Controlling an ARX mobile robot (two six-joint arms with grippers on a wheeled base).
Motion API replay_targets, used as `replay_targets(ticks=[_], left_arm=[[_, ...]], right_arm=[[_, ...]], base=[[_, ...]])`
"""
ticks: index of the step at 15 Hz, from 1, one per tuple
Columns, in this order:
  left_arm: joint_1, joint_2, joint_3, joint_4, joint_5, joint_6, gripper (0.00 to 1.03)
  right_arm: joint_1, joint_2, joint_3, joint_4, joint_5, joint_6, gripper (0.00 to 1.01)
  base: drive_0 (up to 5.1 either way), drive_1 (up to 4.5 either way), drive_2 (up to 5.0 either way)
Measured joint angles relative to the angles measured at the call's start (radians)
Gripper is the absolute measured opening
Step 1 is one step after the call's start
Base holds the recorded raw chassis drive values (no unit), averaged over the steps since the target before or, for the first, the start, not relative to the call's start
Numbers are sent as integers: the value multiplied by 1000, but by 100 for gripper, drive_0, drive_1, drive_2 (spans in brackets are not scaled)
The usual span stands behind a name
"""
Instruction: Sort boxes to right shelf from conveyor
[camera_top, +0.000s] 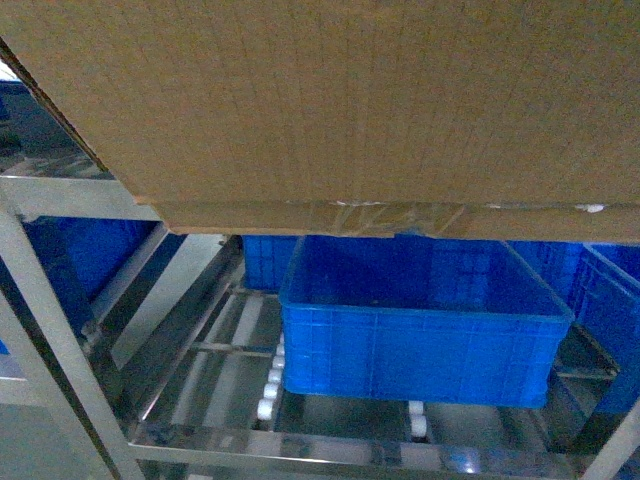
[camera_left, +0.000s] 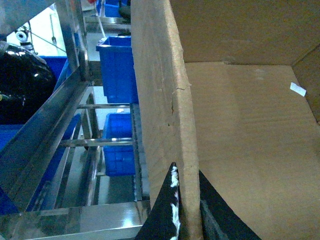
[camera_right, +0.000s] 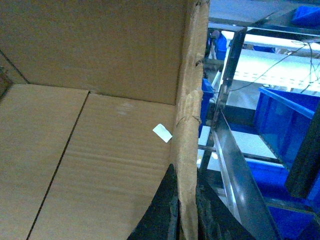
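A large brown cardboard box (camera_top: 340, 100) fills the top of the head view, held up in the air with its taped bottom seam facing me. My left gripper (camera_left: 186, 200) is shut on the box's left wall (camera_left: 160, 100), one finger outside and one inside. My right gripper (camera_right: 186, 205) is shut on the box's right wall (camera_right: 190, 100) in the same way. The box's inside (camera_right: 90, 150) is empty but for a small white label (camera_right: 162, 133). The right shelf (camera_top: 200, 330), a steel rack with white roller wheels, lies below and ahead of the box. The conveyor is out of view.
A blue plastic bin (camera_top: 420, 320) sits on the rack's roller tier under the box, with more blue bins behind and to both sides. The rack's steel uprights and rails (camera_left: 60, 130) run close along the box's left side, and a slanted rail (camera_right: 235, 165) passes by its right side.
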Motion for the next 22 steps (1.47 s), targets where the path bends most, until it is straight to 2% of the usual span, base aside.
replay_targets(ticks=[7,9,12,14,15,16,18,21,22], left_arm=[[6,28,30,-31,-4,0,2],[20,109,136,-109,32,0,2],[43,220,356,-328,80,5,2],[56,282,500,-446,121,6,2],[56,300,547,-474,129,6,2],[55,307,570,-475,135,8,2],[50,310,558,-456,128,8,2],[38,335,513,-369,106,9,2],[32,340,500,-344,98,13,7]], right_arm=[[0,14,9,-24,-9,-6,3],[-20,92,122,-111,-32,-3,3],[-33,181,302,-316,-73,32,3],[-46,224,406,-422,-116,89,3],[-47,231,439,-444,-121,105,3],[-52,238,468,-457,-137,121,3],[-52,245,470,-437,-143,124,3],[-50,267,438,-358,-95,87,3],[-46,270,432,-339,-95,79,11]], base=[[-3,407,-414],[-2,204,-207],[0,0,0],[0,0,0],[0,0,0],[0,0,0],[0,0,0],[0,0,0],[0,0,0]])
